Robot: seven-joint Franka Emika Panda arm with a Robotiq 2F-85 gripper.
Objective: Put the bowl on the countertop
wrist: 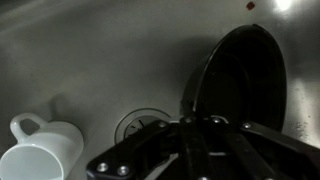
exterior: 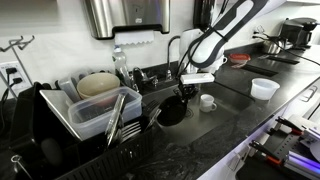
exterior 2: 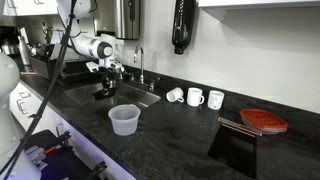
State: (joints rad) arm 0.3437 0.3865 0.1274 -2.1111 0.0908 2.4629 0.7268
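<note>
The black bowl (wrist: pixel 240 80) stands tilted on its side inside the steel sink (wrist: pixel 90 60), filling the right of the wrist view. It also shows in an exterior view (exterior: pixel 171 110). My gripper (wrist: pixel 186 128) is down in the sink with its fingers closed together on the bowl's near rim. The gripper shows in both exterior views (exterior: pixel 189 91) (exterior 2: pixel 103 88). The black glossy countertop (exterior: pixel 230 128) (exterior 2: pixel 180 140) runs around the sink.
A small white cup (wrist: pixel 40 150) (exterior: pixel 207 101) sits in the sink beside the drain (wrist: pixel 140 125). A dish rack (exterior: pixel 95 115) stands beside the sink. A clear plastic tub (exterior 2: pixel 124 119) (exterior: pixel 265 89), white mugs (exterior 2: pixel 195 97) and a red lid (exterior 2: pixel 263 120) are on the counter.
</note>
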